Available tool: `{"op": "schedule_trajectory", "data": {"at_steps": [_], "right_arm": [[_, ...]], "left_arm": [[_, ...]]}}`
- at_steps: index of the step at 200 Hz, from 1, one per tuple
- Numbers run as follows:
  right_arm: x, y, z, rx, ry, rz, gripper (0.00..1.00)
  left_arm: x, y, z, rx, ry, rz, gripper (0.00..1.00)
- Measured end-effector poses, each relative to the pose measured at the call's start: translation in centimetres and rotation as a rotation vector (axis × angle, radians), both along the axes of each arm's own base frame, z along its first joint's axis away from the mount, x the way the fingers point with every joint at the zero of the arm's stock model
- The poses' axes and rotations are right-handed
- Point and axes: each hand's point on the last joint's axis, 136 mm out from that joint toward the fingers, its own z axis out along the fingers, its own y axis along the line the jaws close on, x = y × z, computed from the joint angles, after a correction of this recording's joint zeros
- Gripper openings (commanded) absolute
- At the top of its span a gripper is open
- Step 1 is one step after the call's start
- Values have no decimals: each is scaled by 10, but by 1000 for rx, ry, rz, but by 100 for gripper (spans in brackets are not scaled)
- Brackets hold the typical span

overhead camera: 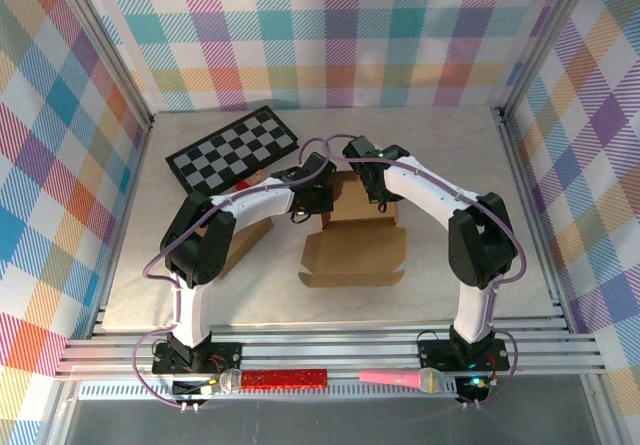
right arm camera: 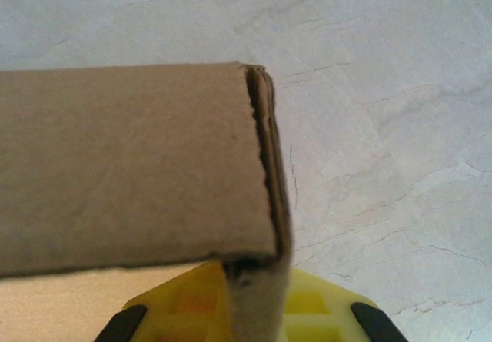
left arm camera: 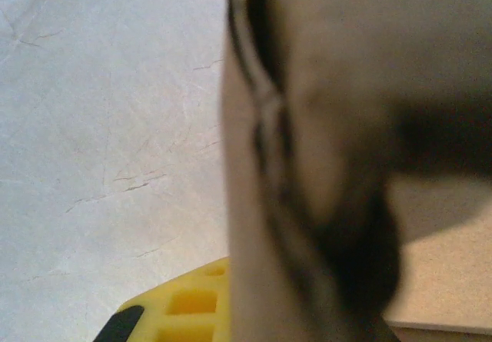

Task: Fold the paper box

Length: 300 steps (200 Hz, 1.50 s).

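Roughly L to R, top view. Checkerboard (overhead camera: 232, 150) lies back-left on desk (overhead camera: 430, 155), not involved. Left tool (overhead camera: 320, 203) sits at left back corner of paper box (overhead camera: 352, 203), mid-desk. Its jaws are pressed together. Left wrist view is blurry but seems to show them pinching the box's left wall (left arm camera: 323, 88), w/ one yellow finger (left arm camera: 181, 307) just beside it. Box: back part raised, lid panel (overhead camera: 352, 255) flat on desk toward the arm bases. Right tool (overhead camera: 384, 203) at right back corner, pinched on doubled-over right wall (right arm camera: 265, 165); wall edge runs straight down btwn its yellow fingers (right arm camera: 323, 307).

Judgement: step = setting up side walls. To do it well:
- Move both sides together, same height, so base doesn't skew.
- Bend along the scored crease, not mid-panel.
- Light pinch only; cardboard dents easily.

Risk: box slides on smooth desk if one side pulls harder. Tab seating: can't tell.
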Motion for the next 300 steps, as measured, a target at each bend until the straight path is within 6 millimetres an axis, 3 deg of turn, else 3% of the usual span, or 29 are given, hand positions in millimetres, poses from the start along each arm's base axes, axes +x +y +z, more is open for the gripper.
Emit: {"op": "schedule_trajectory", "data": {"at_steps": [5, 21, 34, 68, 114, 164, 188, 200, 263, 277, 300], "right_arm": [[0, 0, 0, 0, 0, 0, 0], [0, 0, -1, -1, 1, 0, 0], [0, 0, -2, -2, 5, 0, 0], [0, 0, -3, -5, 9, 1, 0], [0, -2, -3, -6, 12, -4, 0], [-1, 0, -5, 7, 19, -2, 0], [-2, 0, -5, 10, 25, -3, 0], [-3, 1, -6, 15, 28, -2, 0], [-5, 0, -7, 18, 34, -20, 0], [-5, 0, -8, 16, 36, -22, 0], [-5, 0, -9, 16, 39, -28, 0]], "left_arm": [[0, 0, 0, 2, -2, 3, 1], [0, 1, 1, 6, -6, 3, 19], [0, 4, -1, 21, -9, 8, 28], [-1, 11, -3, 38, -9, 19, 36], [-1, 18, 11, -9, -7, 25, 34], [-1, 17, 10, -49, 20, -7, 27], [-1, 14, 8, -58, 25, -24, 13], [1, 11, 7, -66, 18, -34, 0], [2, 7, 9, -30, -12, -39, 0], [2, 8, 9, -28, -13, -39, 17], [1, 11, 8, -17, -8, -16, 28]]}}
